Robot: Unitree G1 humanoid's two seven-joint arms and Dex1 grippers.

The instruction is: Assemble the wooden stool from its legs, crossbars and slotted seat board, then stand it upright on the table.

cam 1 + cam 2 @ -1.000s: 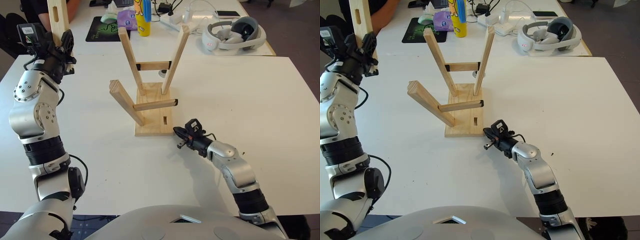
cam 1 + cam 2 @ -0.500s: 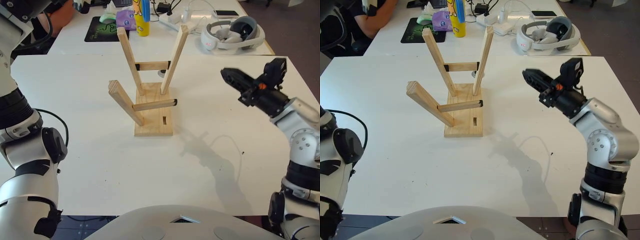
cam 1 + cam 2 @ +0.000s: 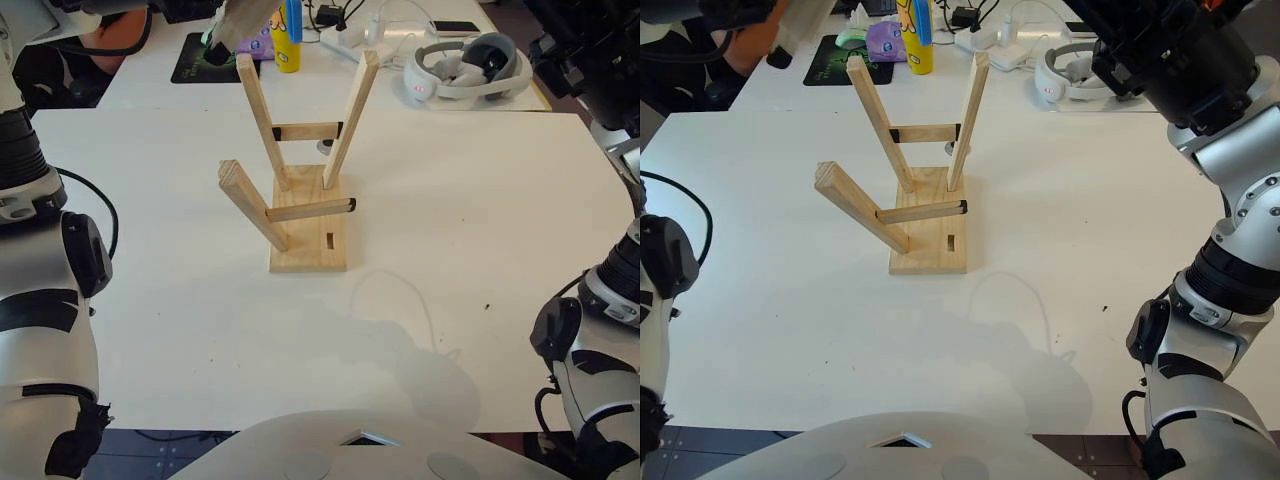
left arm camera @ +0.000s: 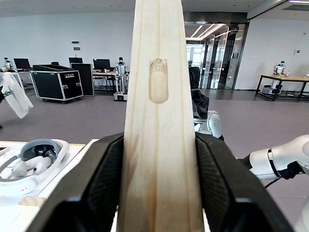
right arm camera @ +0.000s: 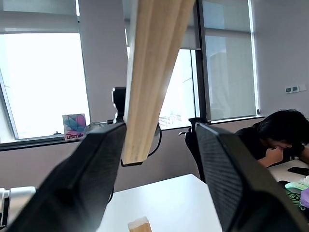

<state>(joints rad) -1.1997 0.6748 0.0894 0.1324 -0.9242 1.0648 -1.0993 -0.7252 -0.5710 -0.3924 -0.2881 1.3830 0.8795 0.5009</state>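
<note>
On the white table [image 3: 480, 200], we see the stool half built and upside down. The seat board [image 3: 300, 252] lies flat, and three legs [image 3: 260, 120] rise from it at a slant. One crossbar [image 3: 308, 131] joins the two far legs. A second crossbar [image 3: 310, 208] runs from the near left leg toward the board's right side. A slot [image 3: 329, 240] near the board's near right corner is bare.

High over the table's far left corner, the left gripper [image 4: 161, 140] pinches a fourth leg [image 4: 159, 58]. In the left wrist view we see its two black fingers [image 4: 104, 193] pressed against the leg's sides, and a rounded notch [image 4: 158, 87] in the wood beyond the fingertips.

High at the far right, the right gripper [image 5: 161, 130] hangs well apart from the stool. Its fingers are spread wide and, as far as we can tell, hold no part; the fourth leg shows past them, farther off.

On the desk behind the table lie a headset [image 3: 465, 65] and a yellow bottle [image 3: 288, 35].
</note>
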